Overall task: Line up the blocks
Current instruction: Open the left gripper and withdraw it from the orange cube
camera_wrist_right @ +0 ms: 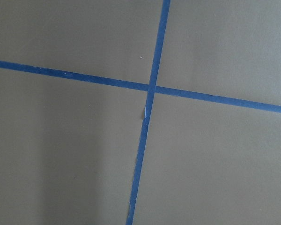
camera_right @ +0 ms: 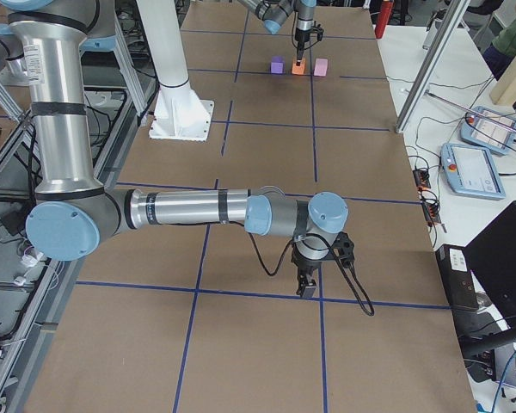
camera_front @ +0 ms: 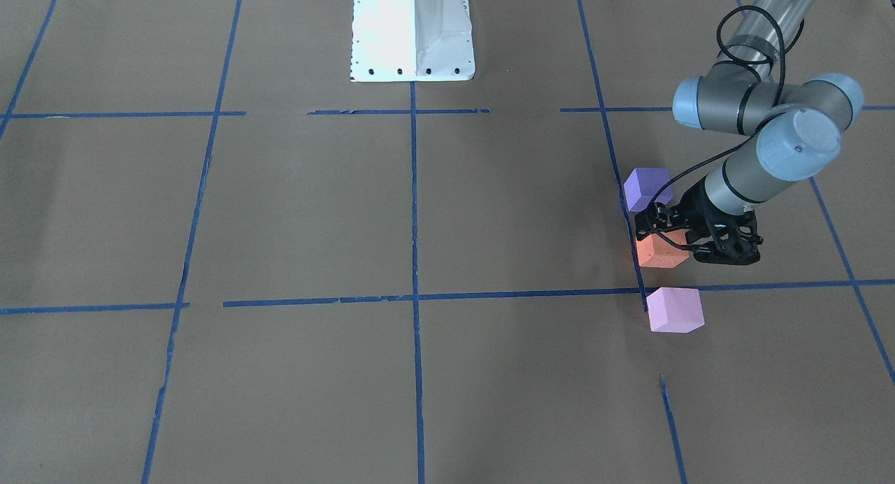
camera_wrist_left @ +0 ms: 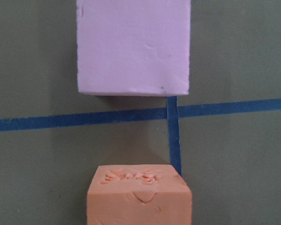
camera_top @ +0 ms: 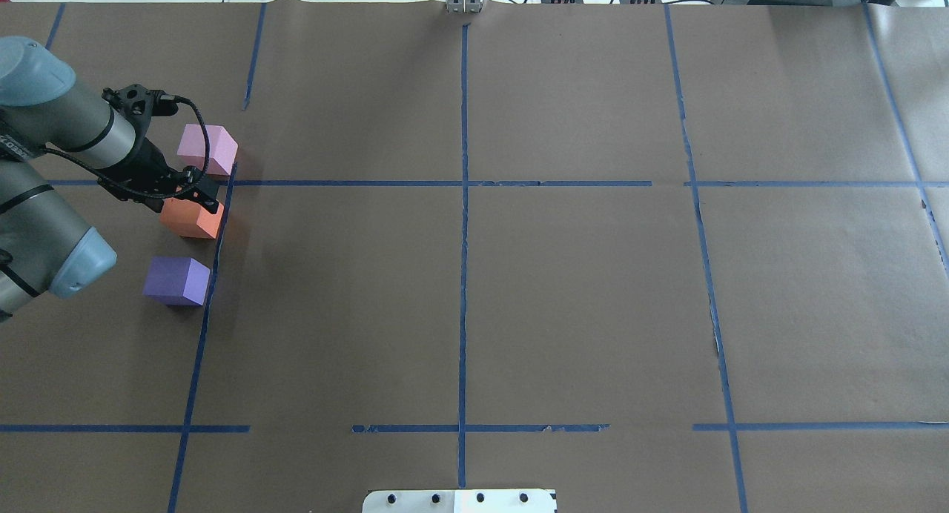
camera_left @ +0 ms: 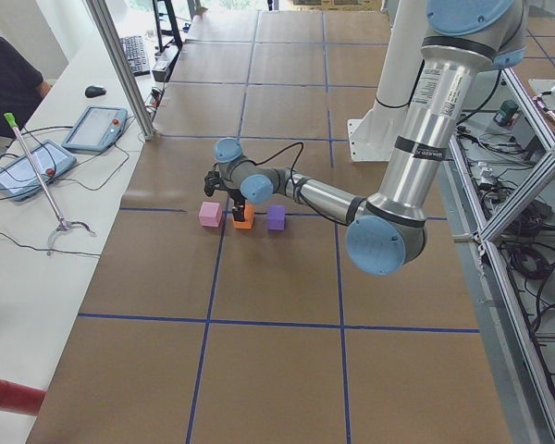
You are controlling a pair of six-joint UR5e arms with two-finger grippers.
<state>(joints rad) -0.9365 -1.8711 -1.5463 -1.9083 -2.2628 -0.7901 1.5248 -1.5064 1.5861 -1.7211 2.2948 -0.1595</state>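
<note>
Orange block (camera_wrist_left: 139,199) is set between pink block (camera_wrist_left: 133,44) at 12 o'clock and violet block (camera_top: 176,279) at 6 — line judged formed; whether left tool (camera_top: 197,196) is clamped cannot be told.

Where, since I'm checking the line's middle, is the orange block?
Overhead view, far left: the orange block sits between the pink block and the blue-violet block, with the left gripper at it.
</note>
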